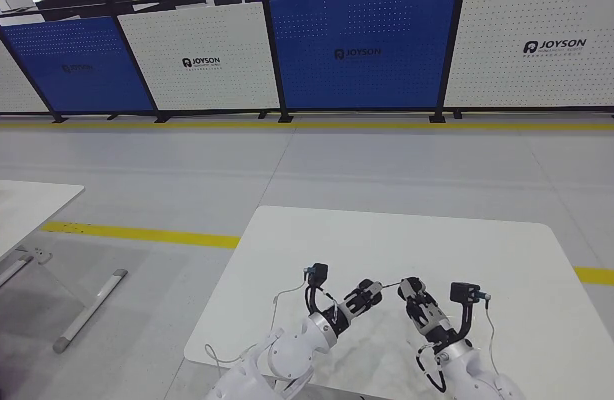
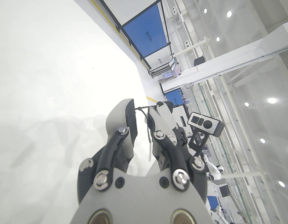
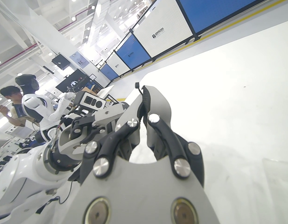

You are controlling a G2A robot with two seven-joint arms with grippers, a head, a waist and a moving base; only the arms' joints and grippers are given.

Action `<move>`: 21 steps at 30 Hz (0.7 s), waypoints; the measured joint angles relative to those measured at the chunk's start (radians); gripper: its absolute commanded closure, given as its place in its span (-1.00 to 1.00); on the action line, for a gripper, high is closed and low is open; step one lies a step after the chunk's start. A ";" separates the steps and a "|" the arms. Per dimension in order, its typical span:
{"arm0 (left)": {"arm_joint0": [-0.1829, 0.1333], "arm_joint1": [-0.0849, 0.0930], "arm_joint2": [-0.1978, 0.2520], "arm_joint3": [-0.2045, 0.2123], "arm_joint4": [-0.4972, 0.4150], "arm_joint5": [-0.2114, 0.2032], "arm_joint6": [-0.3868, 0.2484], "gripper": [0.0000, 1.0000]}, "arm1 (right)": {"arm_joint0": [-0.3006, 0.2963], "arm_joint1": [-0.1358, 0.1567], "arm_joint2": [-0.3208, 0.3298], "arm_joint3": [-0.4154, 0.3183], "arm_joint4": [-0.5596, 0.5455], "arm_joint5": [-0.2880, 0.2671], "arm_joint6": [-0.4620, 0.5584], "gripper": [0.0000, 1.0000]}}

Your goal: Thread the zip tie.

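Observation:
A thin black zip tie (image 1: 389, 287) spans the short gap between my two grippers, well above the near part of the white table (image 1: 437, 240). My right gripper (image 3: 142, 89) is shut on the zip tie (image 3: 137, 86), whose black end sticks out past the fingertips. My left gripper (image 2: 141, 108) is open, and the zip tie (image 2: 144, 107) crosses between its fingertips while a strand hangs down through the gap. In the top view the left gripper (image 1: 367, 293) and right gripper (image 1: 411, 288) face each other, almost touching. The right gripper (image 2: 166, 107) sits just to the right of the left fingers.
The table's near edge (image 1: 317, 372) lies just below the arms, with bare white surface to the far side and right. A second white table (image 1: 17, 210) stands on the left across the grey floor. Blue and white partition panels (image 1: 357, 50) line the back.

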 measured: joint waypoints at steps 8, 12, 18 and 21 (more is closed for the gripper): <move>-0.002 -0.001 -0.001 0.003 -0.001 -0.001 -0.002 1.00 | -0.001 0.000 0.000 0.000 0.000 -0.005 0.005 0.82; -0.002 -0.001 0.000 0.005 -0.002 -0.003 -0.003 1.00 | -0.003 0.001 0.002 -0.003 0.010 -0.026 0.017 -1.00; -0.003 -0.003 -0.013 0.005 -0.056 0.000 -0.019 1.00 | -0.013 0.004 0.007 -0.015 -0.008 -0.029 0.024 -1.00; -0.011 -0.002 -0.036 0.008 -0.131 -0.004 -0.048 1.00 | -0.023 0.005 0.014 -0.023 -0.004 -0.038 0.024 -1.00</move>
